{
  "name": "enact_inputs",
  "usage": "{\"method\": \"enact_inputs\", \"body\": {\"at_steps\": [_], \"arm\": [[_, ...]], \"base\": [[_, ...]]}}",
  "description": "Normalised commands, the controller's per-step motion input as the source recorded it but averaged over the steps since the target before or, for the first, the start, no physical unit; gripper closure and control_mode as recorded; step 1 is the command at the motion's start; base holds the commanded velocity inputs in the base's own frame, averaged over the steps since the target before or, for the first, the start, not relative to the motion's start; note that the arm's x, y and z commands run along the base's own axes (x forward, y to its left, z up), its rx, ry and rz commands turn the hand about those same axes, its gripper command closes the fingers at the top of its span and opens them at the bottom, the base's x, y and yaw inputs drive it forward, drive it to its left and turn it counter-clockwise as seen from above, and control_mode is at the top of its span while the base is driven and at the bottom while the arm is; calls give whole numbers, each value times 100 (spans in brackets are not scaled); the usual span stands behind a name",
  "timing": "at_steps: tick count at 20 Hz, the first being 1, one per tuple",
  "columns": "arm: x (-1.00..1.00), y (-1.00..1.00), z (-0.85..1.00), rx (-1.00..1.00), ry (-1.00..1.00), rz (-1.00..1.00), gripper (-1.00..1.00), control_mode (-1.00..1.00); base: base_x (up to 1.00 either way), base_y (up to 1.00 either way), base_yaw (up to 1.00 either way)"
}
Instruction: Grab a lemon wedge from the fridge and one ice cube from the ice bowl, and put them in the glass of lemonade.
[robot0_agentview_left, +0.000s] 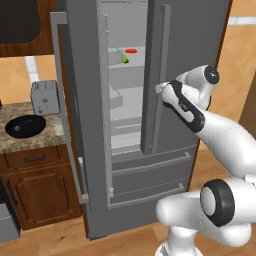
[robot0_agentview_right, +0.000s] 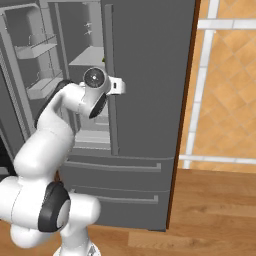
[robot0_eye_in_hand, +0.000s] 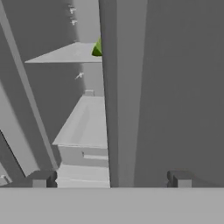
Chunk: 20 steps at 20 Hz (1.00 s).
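Observation:
The fridge (robot0_agentview_left: 175, 45) has its left door swung open and its right door shut. On an upper shelf inside lies the small yellow-green lemon wedge (robot0_agentview_left: 124, 58), with a red round item (robot0_agentview_left: 131, 51) just behind it. My gripper (robot0_agentview_left: 160, 88) is open at the right door's vertical handle (robot0_agentview_left: 163, 60), with nothing held. In the hand view the gripper (robot0_eye_in_hand: 111, 179) straddles that handle (robot0_eye_in_hand: 122, 96), and the lemon wedge (robot0_eye_in_hand: 96, 47) peeks out from behind the bar. The black ice bowl (robot0_agentview_left: 25, 125) sits on the counter to the left. A pale small glass (robot0_agentview_left: 59, 129) stands beside the bowl.
A grey toaster (robot0_agentview_left: 45, 97) stands behind the bowl on the speckled counter (robot0_agentview_left: 20, 142). The open left door (robot0_agentview_left: 70, 100) juts out toward me between counter and fridge interior. Door bins (robot0_agentview_right: 37, 50) line its inner side. Two drawers (robot0_agentview_left: 150, 175) sit below.

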Motion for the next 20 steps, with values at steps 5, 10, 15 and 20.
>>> {"method": "enact_inputs", "body": {"at_steps": [5, 10, 15, 20], "arm": [[63, 0, -9, 0, 0, 3, -100, -100], [62, -3, -6, 0, 0, 3, -100, -100], [65, -4, -11, 0, 0, 4, -100, -100], [65, -3, -14, 0, 0, 4, -100, -100]], "base": [[0, 0, 0], [0, 0, 0], [0, 0, 0], [0, 0, 0]]}}
